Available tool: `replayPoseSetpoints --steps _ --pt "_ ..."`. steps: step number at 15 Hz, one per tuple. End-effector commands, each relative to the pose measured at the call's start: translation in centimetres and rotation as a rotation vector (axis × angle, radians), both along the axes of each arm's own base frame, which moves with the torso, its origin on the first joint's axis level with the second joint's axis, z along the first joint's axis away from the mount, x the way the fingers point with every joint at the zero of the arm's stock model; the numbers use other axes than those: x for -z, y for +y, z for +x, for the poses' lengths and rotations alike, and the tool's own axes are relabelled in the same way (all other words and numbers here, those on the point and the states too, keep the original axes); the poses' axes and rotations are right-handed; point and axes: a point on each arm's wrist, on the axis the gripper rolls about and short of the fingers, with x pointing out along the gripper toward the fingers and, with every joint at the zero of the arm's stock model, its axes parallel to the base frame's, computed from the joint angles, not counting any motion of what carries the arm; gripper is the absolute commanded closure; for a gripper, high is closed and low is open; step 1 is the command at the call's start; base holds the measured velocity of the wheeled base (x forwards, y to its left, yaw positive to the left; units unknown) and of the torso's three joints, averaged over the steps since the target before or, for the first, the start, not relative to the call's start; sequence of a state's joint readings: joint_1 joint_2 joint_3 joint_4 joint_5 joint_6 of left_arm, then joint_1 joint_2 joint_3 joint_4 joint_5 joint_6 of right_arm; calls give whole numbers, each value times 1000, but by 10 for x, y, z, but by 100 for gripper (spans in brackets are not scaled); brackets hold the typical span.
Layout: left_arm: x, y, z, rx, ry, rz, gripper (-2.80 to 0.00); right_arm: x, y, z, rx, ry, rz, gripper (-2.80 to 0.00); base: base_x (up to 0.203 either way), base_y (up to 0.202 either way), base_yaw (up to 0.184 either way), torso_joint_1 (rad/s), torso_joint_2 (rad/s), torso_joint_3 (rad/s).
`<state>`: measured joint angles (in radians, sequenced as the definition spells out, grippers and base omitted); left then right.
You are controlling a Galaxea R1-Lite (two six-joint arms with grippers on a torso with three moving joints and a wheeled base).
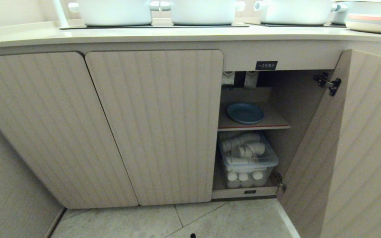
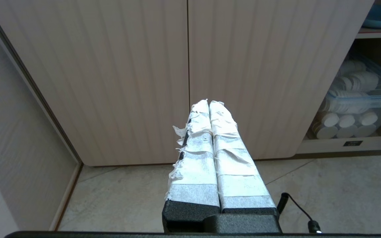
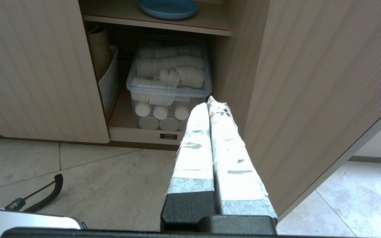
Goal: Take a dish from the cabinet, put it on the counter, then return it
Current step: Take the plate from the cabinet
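The cabinet stood with its right-hand door swung fully outward and its other two doors shut. The dish lay flat on the inner shelf, alone and near the front edge, an easy reach from outside. Below it sat a clear lidded bin of white cups. The counter above carried white pots on its black panels and a stack of plates at the far right. Neither arm showed in the head view. The left gripper hung low before the closed doors, fingers pressed together, gripping nothing. The right gripper was likewise clenched and empty, aimed at the open bay, the likelier one to fetch the dish. No step appeared begun.
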<state>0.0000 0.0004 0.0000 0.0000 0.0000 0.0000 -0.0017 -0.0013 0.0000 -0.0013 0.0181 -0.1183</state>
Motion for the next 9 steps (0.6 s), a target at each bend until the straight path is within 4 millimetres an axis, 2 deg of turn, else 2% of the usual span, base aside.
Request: replayPoseSetpoints --steps 1,3,9 --pt "0 0 0 0 0 0 0 0 0 0 0 1 -1 0 0 0 0 0 0 0" --pt "0 0 0 0 0 0 0 0 0 0 0 1 -1 0 32 0 1 2 2 0" --pt "0 0 0 0 0 1 0 0 0 0 0 1 -1 0 193 0 1 3 2 3"
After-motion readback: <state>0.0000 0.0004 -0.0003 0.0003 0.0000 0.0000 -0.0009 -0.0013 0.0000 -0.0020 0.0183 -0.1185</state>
